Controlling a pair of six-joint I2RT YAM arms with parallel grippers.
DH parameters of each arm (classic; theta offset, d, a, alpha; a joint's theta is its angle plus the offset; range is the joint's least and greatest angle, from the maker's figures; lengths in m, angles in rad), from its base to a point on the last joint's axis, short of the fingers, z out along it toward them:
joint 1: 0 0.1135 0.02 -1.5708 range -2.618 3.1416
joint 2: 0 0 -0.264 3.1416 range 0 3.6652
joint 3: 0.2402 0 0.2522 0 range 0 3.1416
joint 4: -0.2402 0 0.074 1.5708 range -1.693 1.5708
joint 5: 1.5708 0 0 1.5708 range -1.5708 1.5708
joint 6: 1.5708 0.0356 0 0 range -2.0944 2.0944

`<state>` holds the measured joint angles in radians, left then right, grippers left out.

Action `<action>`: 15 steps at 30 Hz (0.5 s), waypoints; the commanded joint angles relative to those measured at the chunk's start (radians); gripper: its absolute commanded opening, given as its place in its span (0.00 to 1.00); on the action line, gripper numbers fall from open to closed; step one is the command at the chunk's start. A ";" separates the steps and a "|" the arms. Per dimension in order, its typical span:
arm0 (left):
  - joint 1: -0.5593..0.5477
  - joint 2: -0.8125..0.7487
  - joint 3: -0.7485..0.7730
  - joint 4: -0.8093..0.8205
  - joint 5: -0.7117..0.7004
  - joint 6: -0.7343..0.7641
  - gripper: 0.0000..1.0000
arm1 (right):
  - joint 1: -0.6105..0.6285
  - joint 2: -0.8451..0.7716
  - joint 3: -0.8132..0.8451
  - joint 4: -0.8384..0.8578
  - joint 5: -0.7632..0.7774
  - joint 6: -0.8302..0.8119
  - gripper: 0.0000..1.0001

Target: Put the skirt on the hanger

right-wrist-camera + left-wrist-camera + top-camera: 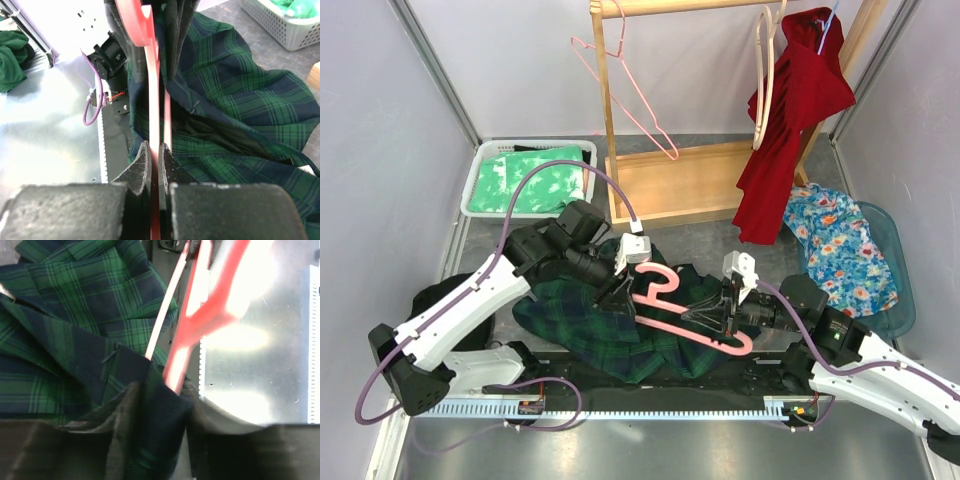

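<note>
Plaid skirt (pixel 582 335) lies crumpled on your table (pixel 690 240) between the arms. Your left gripper (pixel 161 401) is closing on a fold of its cloth at the pink hanger (pixel 665 300). Farther right, your right gripper (pixel 155 151) is pressed tight on that hanger's bar.

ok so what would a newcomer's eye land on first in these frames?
The pink hanger lies across the dark green plaid skirt at mid-table, between the two arms. The right tool is shut on the hanger, and the left tool is closing on a fold of the skirt there. At the back right, a red dress hangs on the wooden rack.
</note>
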<state>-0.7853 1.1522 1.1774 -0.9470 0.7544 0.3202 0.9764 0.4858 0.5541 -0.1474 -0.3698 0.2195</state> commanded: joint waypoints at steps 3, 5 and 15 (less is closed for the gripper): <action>-0.009 -0.037 0.002 0.033 -0.081 -0.033 0.02 | 0.004 -0.010 0.095 0.151 0.035 -0.017 0.00; -0.011 -0.065 -0.015 0.082 -0.133 -0.059 0.02 | 0.004 -0.013 0.093 0.120 0.069 -0.005 0.00; -0.011 -0.242 -0.131 0.274 -0.593 -0.243 0.02 | 0.004 -0.018 0.184 -0.069 0.555 0.058 0.72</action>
<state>-0.8021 0.9863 1.0698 -0.7918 0.4210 0.2008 0.9760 0.4854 0.6353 -0.1623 -0.0769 0.2310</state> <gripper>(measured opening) 0.178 0.679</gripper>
